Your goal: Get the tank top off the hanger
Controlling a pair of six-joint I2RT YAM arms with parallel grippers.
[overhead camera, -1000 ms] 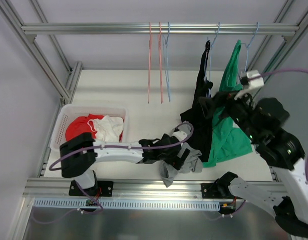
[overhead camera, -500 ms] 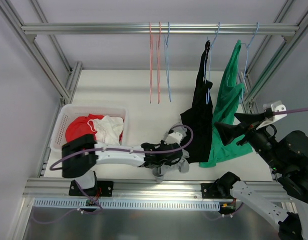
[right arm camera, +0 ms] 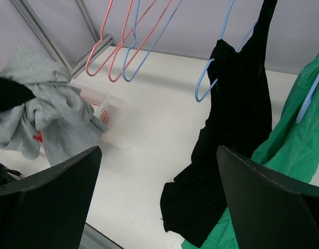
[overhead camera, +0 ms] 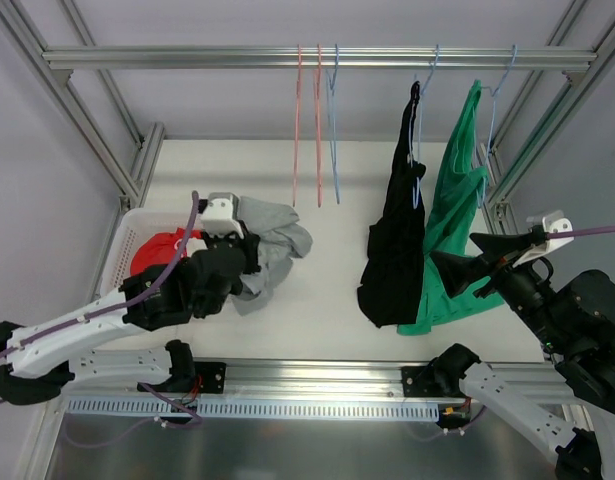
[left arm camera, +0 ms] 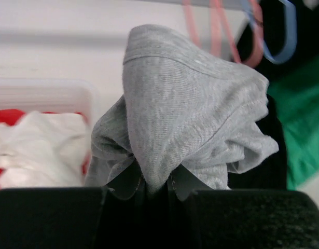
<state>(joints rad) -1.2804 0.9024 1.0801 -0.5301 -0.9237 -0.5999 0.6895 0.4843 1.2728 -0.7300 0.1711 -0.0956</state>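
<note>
Left end effector (overhead camera: 230, 258) pinches the bunched grey tank top (overhead camera: 275, 243) just right of the basket (overhead camera: 177, 214); drop point likely lies leftward. Right end effector (overhead camera: 477, 258) wide, far right of basket.

A white table (overhead camera: 317, 270) sits inside an aluminium extrusion frame: a horizontal rail (overhead camera: 187, 58) spans the far side overhead, and slanted posts (overhead camera: 79, 125) run down at left and right. Pale grey-lilac walls (overhead camera: 27, 230) stand close around. Along the table's near edge lie a silver beam (overhead camera: 317, 372) and a slotted strip (overhead camera: 287, 407). The light is soft and even
</note>
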